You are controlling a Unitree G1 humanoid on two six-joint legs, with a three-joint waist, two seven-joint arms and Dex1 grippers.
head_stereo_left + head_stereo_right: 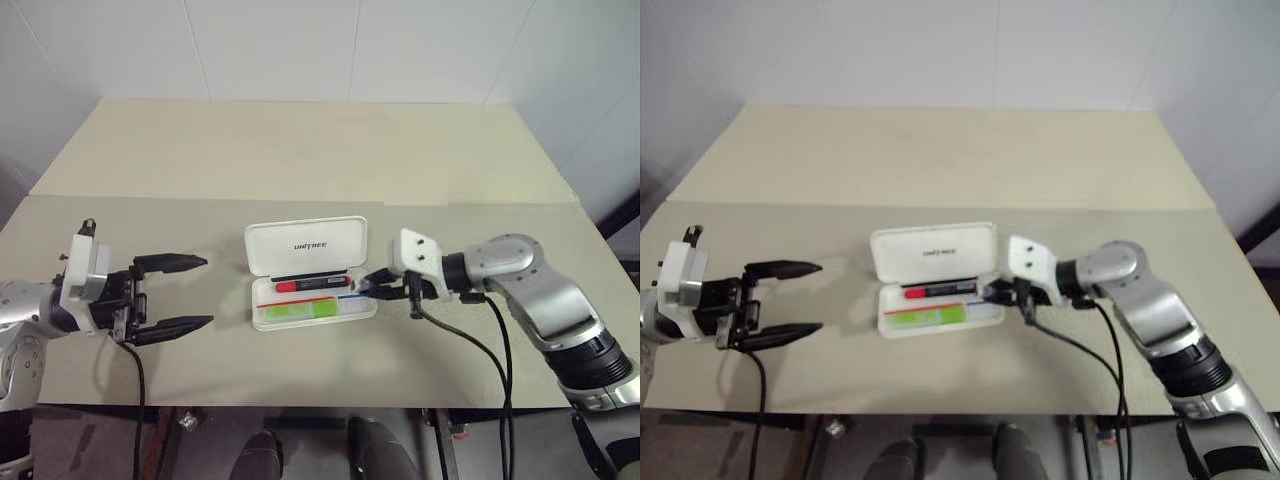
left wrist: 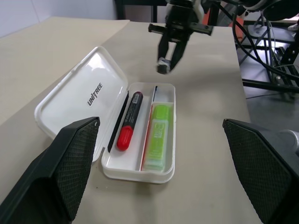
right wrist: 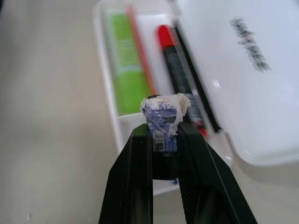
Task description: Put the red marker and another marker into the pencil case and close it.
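The case lies open on the worktop, midway between the side edges and nearer the front edge than the back. Its lid stands tilted up on the far side, lettering facing the robot. The tray holds both items, each lying lengthwise along the case. The red marker occupies the compartment next to the hinge, red cap toward the worktop's left edge. The green marker occupies the compartment nearer the front edge, separated from the red marker by a thin divider (a red line runs along it).

The right gripper is at the case's right end, its tips just over the tray's end wall; contact with the case cannot be confirmed. Its fingers stand narrow, pinched on a small wad of white and blue-printed material, possibly tape or paper (identity cannot be told). In the left wrist view the same gripper hangs above the tray's far end, pointing down toward it.

The left gripper is well apart from the case, toward the worktop's left edge, pointing level toward the case. Its fingers stand wide and hold nothing.

The worktop is made of two beige surfaces, a seam running across behind the case.
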